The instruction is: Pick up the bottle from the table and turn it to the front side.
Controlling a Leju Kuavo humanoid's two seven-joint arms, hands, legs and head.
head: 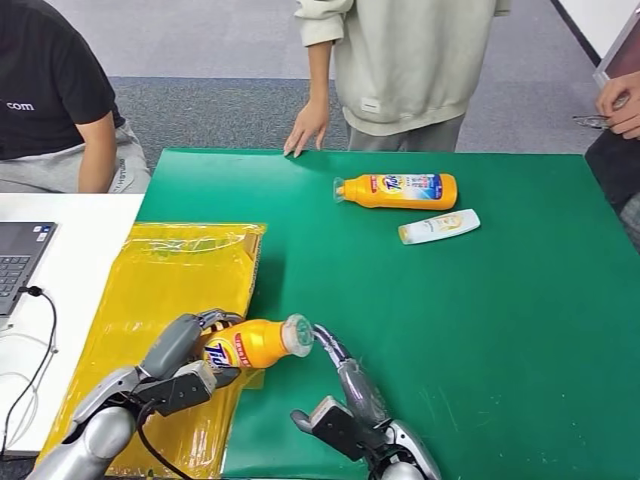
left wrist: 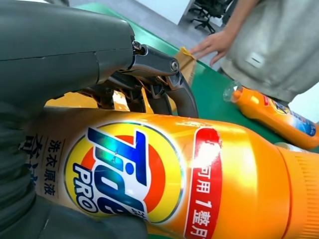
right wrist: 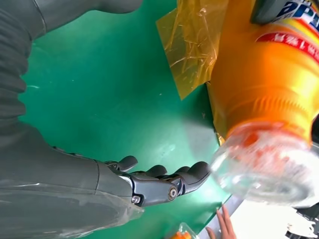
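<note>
1. My left hand [head: 185, 345] grips the bottle [head: 253, 343] at its body, held sideways above the near edge of the table [head: 453, 330], label facing up.
2. My right hand [head: 340, 365] has its fingers spread beside the cap, holding nothing; I think it is ready to help the turning.
3. The table is green, with a cardboard box wrapped in yellow tape [head: 173, 270] on the left.
</note>
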